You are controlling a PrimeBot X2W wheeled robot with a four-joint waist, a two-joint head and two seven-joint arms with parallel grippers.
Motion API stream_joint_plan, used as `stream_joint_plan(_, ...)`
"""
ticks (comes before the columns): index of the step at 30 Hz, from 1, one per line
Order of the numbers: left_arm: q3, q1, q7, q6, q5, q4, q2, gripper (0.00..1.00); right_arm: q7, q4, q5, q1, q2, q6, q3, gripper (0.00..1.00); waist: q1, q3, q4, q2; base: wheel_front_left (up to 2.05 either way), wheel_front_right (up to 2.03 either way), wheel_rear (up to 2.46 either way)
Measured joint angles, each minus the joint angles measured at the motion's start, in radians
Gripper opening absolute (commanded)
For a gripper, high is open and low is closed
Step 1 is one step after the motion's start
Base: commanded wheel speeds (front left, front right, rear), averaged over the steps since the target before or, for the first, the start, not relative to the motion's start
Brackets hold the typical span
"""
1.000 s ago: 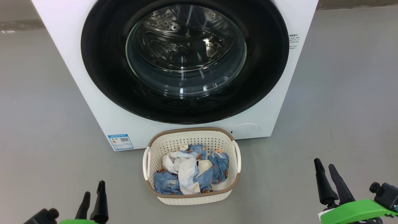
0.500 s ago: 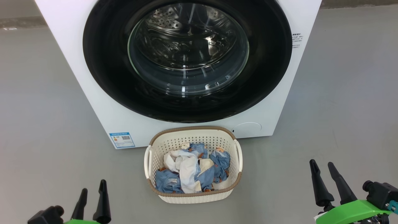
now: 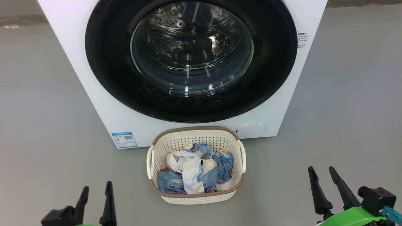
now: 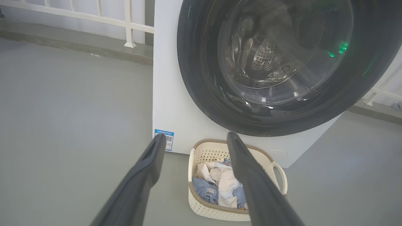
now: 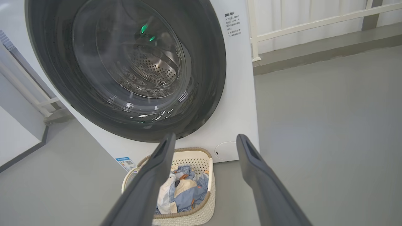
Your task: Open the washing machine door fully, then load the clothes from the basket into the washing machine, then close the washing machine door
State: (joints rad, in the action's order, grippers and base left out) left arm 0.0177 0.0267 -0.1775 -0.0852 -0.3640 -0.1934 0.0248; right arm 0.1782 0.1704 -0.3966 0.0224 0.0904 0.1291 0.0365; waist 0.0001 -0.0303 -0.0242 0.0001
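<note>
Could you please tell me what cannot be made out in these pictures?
- Washing machine top: cut off by the head view's upper edge.
- Lower clothes: buried under upper pieces in the basket, every view.
- Blue label text: too small, head view.

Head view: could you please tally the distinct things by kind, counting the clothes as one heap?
washing machine: 1
washing machine door: 1
basket: 1
clothes heap: 1
blue label sticker: 1
end effectors: 2, left end effector and right end effector
Total: 7
</note>
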Motion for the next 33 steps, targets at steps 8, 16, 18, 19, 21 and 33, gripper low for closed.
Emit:
stream_joint_plan(8,0.011,0.016,-0.021,0.0,0.117,0.006,0.008,1.0,0.021,0.01,0.099,0.001,0.003,0.0,-0.001,1.0,0.0,0.002,-0.005,0.0,0.0,0.0,0.0)
stream_joint_plan(16,0.016,0.02,-0.044,0.002,0.22,0.016,0.013,1.0,0.045,0.016,0.188,0.003,-0.007,0.0,0.031,1.0,0.0,0.004,-0.008,0.0,0.0,0.0,0.0)
stream_joint_plan(18,0.016,0.023,-0.053,0.002,0.242,0.02,0.013,1.0,0.051,0.016,0.221,0.003,-0.008,0.0,0.032,1.0,0.0,0.004,-0.008,0.0,0.0,0.0,0.0)
stream_joint_plan(19,0.016,0.026,-0.053,0.002,0.252,0.021,0.014,1.0,0.054,0.016,0.231,0.003,-0.01,0.0,0.032,1.0,-0.0001,0.004,-0.008,0.0,0.0,0.0,0.0)
stream_joint_plan(21,0.016,0.032,-0.062,0.003,0.276,0.023,0.014,1.0,0.06,0.016,0.249,0.003,-0.012,0.0,0.032,1.0,0.0,0.004,-0.007,0.0,0.0,0.0,0.0)
stream_joint_plan(33,0.002,0.037,-0.078,0.011,0.334,0.037,0.015,1.0,0.072,0.015,0.327,0.003,-0.023,0.0,0.045,1.0,0.0,0.002,-0.004,0.0,0.0,0.0,0.0)
